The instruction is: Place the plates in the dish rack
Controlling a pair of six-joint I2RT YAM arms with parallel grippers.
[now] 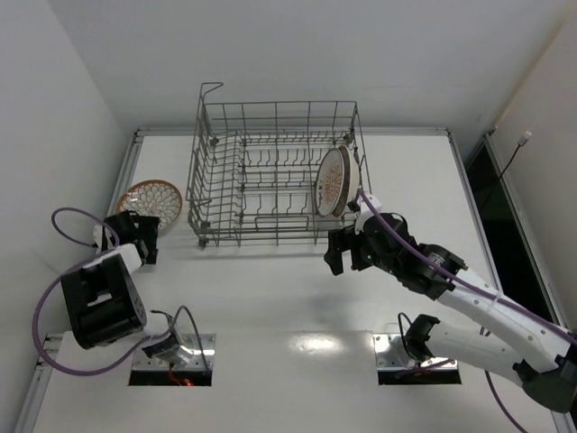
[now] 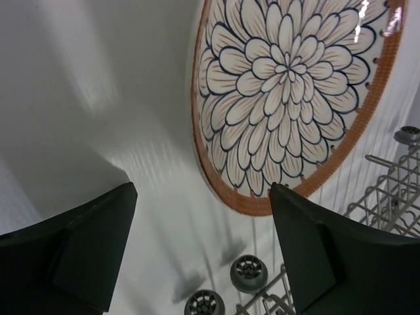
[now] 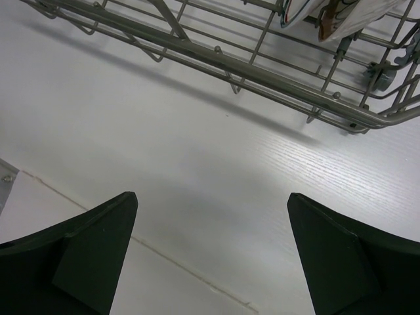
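One round plate (image 1: 151, 200) with an orange rim and a petal pattern lies flat on the table, left of the dish rack (image 1: 270, 171). In the left wrist view this plate (image 2: 289, 85) fills the upper right. My left gripper (image 1: 142, 236) (image 2: 202, 190) hovers open at its near edge, the right finger's tip over the rim, nothing between the jaws. Two plates (image 1: 334, 180) stand on edge at the rack's right end; their bottoms (image 3: 341, 16) show through the wires. My right gripper (image 1: 338, 248) (image 3: 211, 197) hangs open and empty over bare table just in front of the rack.
The rack's wheels (image 2: 249, 272) and lower wires (image 2: 387, 197) sit right of the lying plate. Its front rail (image 3: 262, 65) crosses above the right gripper. White walls close in on the table's left and back edges. A seam in the tabletop (image 3: 164, 256) runs below the right fingers.
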